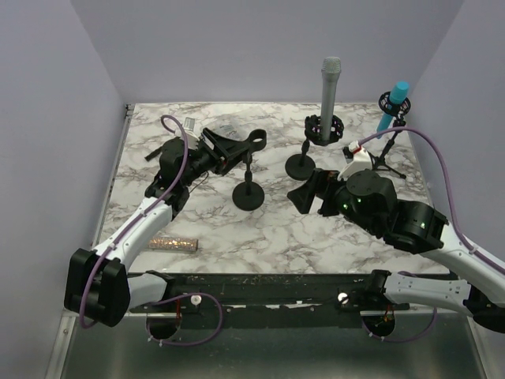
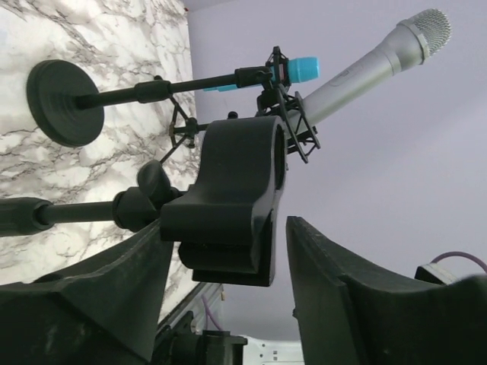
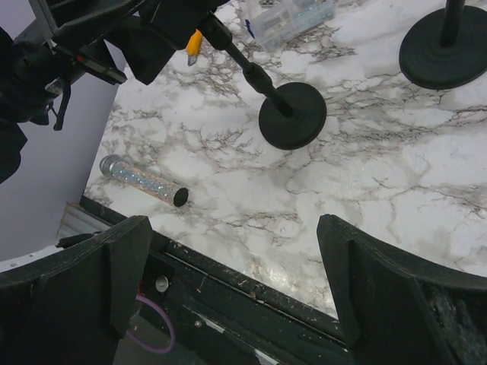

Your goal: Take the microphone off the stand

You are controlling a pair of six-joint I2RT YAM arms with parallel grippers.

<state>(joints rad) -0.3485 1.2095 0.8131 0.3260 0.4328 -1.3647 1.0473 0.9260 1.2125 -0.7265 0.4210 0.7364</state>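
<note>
The glittery cylindrical microphone with a black end lies flat on the white marble counter near its front left edge, well apart from the black round-based stand. That stand's black plastic clip sits empty between the fingers of the left claw, which is about half open. The right claw hangs over the counter, open wider, gripping nothing.
</note>
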